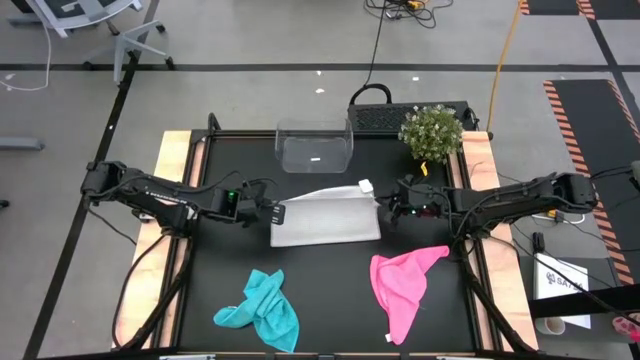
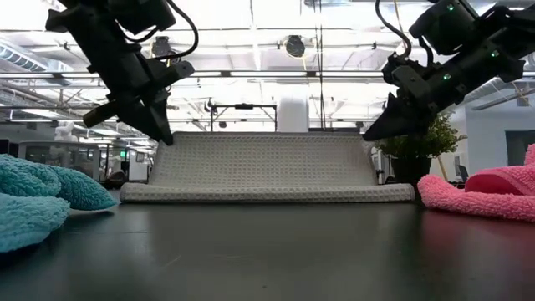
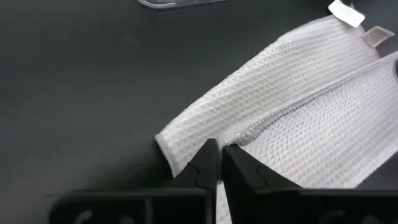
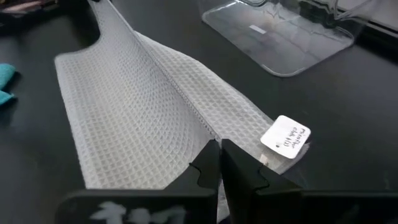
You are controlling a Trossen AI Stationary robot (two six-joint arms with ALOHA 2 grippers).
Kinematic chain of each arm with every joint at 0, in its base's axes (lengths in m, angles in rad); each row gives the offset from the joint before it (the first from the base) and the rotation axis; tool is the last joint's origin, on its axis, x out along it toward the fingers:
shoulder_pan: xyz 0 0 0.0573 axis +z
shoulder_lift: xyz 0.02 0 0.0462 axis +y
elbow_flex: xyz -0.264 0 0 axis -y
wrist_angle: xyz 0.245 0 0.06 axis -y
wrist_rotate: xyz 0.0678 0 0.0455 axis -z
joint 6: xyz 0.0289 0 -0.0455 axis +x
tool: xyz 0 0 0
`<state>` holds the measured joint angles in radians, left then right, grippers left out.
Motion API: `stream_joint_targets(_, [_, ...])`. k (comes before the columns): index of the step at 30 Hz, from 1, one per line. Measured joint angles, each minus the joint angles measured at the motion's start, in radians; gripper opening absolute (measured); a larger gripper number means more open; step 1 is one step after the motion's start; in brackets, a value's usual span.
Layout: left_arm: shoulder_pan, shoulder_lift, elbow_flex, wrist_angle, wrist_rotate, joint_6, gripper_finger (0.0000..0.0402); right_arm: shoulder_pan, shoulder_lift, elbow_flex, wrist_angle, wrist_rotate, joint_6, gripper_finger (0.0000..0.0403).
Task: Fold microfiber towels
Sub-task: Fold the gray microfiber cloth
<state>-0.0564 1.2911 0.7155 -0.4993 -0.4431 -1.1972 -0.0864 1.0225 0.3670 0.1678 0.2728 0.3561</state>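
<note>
The light grey-white towel [image 1: 325, 218] lies at the table's middle, its near fold [image 2: 267, 193] on the table and its far part raised. My left gripper [image 1: 276, 212] is shut at the towel's left end and my right gripper [image 1: 386, 208] at its right end. Both slant down in the low view, left gripper [image 2: 164, 136] and right gripper [image 2: 371, 134]. A small white tag [image 4: 285, 138] hangs at the right end. The teal towel [image 1: 260, 310] and the pink towel [image 1: 404, 283] lie crumpled near the front edge. My left gripper pinches the towel's left end at its stitched hem line [image 3: 244, 134] between its two fingers, slanting down from the table's left. One layer or several, I cannot tell. The held part is raised; the cloth slopes down to the fold on the table. My right gripper pinches the towel's right end at the hem ridge [image 4: 202, 124], beside the tag, slanting down from the table's right. How many layers it has, I cannot tell. The upper edge [image 2: 267, 135] runs nearly straight between both grippers, above the table.
A clear plastic bin [image 1: 315, 146] stands behind the towel at the table's far side. A small potted plant [image 1: 432, 132] stands at the far right. Bare black tabletop [image 1: 330, 300] lies between the teal and pink towels.
</note>
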Motion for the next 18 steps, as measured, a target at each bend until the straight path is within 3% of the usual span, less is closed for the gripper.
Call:
stream_joint_targets(13, [0.071,0.000,-0.002,-0.014,-0.004,0.074,0.0078,0.000,0.000,-0.001,0.010,0.013,-0.013,0.0072])
stream_joint_targets(18, [0.050,0.000,-0.002,0.074,0.073,0.097,0.0080,0.006,0.000,-0.001,0.030,-0.095,0.013,0.0067])
